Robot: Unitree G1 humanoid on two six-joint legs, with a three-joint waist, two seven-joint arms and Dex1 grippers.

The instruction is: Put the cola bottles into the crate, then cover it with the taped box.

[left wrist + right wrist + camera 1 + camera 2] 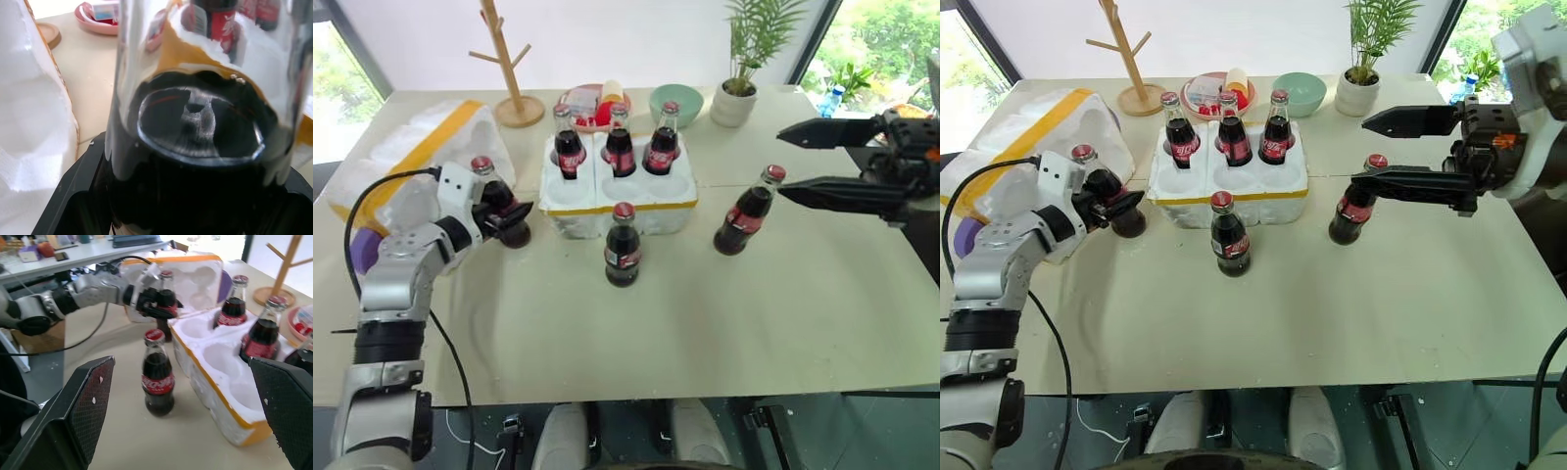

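Observation:
Three cola bottles [620, 147] stand in the back wells of the white crate [656, 220]; its front wells are empty. A fourth bottle [623, 250] stands on the table just in front of the crate, and a fifth [744, 220] stands to the crate's right. My left gripper [514, 220] is shut on a sixth bottle [492, 191] left of the crate, beside the taped box [421, 147], which lies on its side. My right gripper [781, 166] hovers open, fingers wide apart, near the top of the right-hand bottle.
Along the table's far edge stand a wooden mug tree [514, 69], a pink plate [578, 98] with small items, a green bowl [675, 103] and a potted plant [739, 93]. A purple object [362, 250] lies under my left arm.

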